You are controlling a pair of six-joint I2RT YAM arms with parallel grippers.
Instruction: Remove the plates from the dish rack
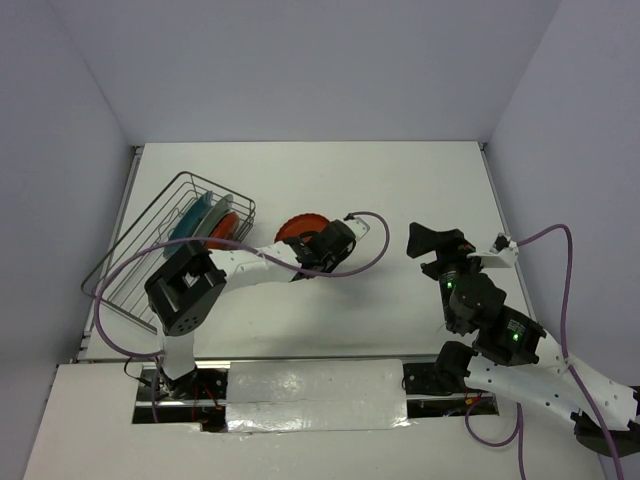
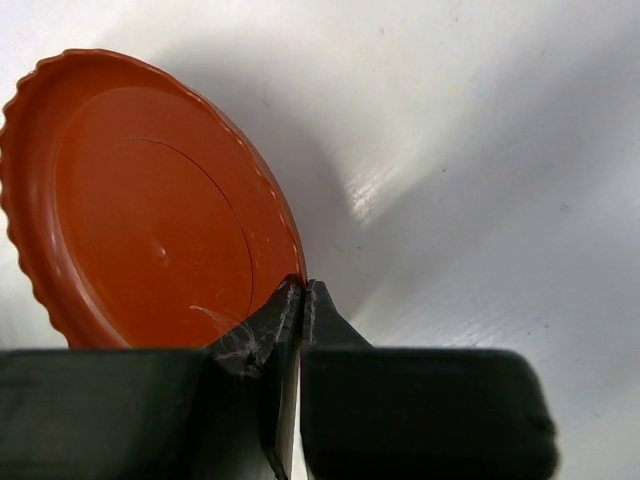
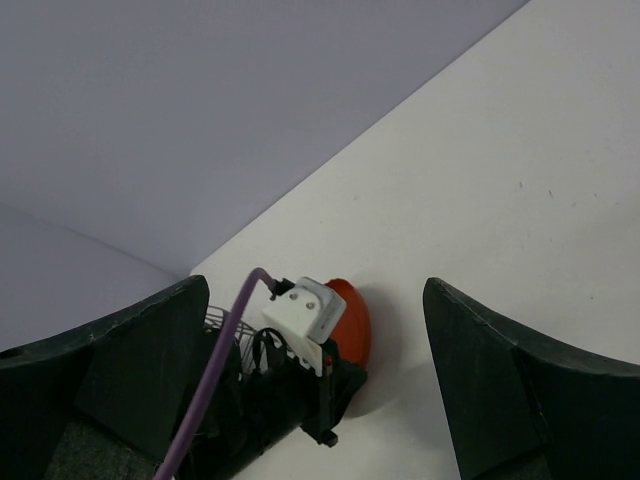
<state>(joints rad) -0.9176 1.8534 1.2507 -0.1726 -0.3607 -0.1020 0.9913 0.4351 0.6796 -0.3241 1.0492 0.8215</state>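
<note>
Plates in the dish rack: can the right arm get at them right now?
Probably not. The dish rack sits far left, and the left arm, its pincer shut on a red-orange plate, stretches across the way.

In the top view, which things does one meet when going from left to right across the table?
dish rack → red plate, held on edge by the left pincer → right pincer, open

Two teal plates [image 1: 193, 221] and one red-orange plate [image 1: 227, 229] are standing in the one wire rack [image 1: 138, 268]; a second red-orange plate [image 1: 297, 226] is showing outside it, making four plates. Two robot arms [image 1: 250, 262] are sharing one table [image 1: 400, 180].
</note>
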